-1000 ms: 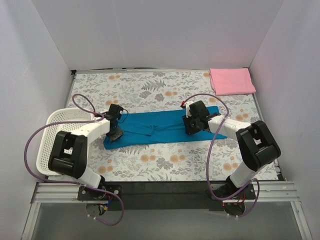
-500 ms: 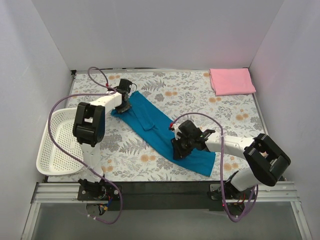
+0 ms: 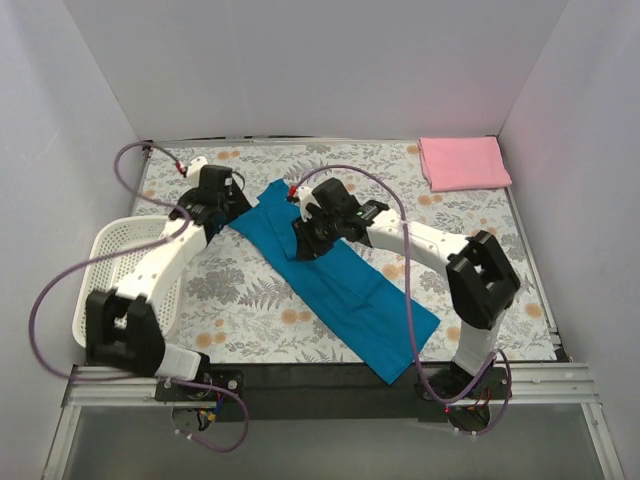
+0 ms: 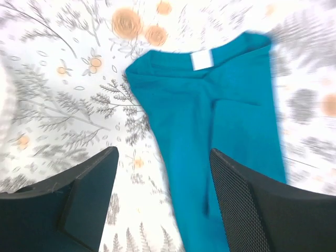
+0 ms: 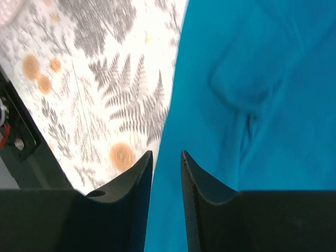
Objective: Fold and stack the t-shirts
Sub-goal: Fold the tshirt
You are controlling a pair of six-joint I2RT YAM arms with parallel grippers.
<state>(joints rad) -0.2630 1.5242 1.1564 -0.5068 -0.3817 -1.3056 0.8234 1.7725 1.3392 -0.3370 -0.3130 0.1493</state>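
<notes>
A bench [image 3: 250, 290] covered in a cloth printed with grey ferns and orange flowers is seen from above, with two robot arms reaching over it from the near edge.

The teal-blue t-shirt [image 3: 350, 295] is folded into a long narrow strip. It lies flat and runs diagonally, from the far left-centre of the bench down to the near right. The light pink t-shirt [image 3: 463, 162] lies folded into a neat rectangle at the far right corner, well apart from the teal one.

A white lattice basket [image 3: 105, 260] sits at the left edge of the bench. The left arm crosses above it. Where the arm does not cover it, only its white lattice floor shows.

The left gripper [image 3: 225, 205] hangs over the far end of the teal strip. Its wrist camera shows its fingers [image 4: 84, 194] spread wide, with the neck opening and a small white label [image 4: 202, 59] below them.

The right gripper [image 3: 305, 240] hovers above the strip just beside the left one. Its wrist camera shows its fingers [image 5: 131, 199] drawn narrow, with a thin gap over the shirt's long edge. They do not pinch the cloth.
</notes>
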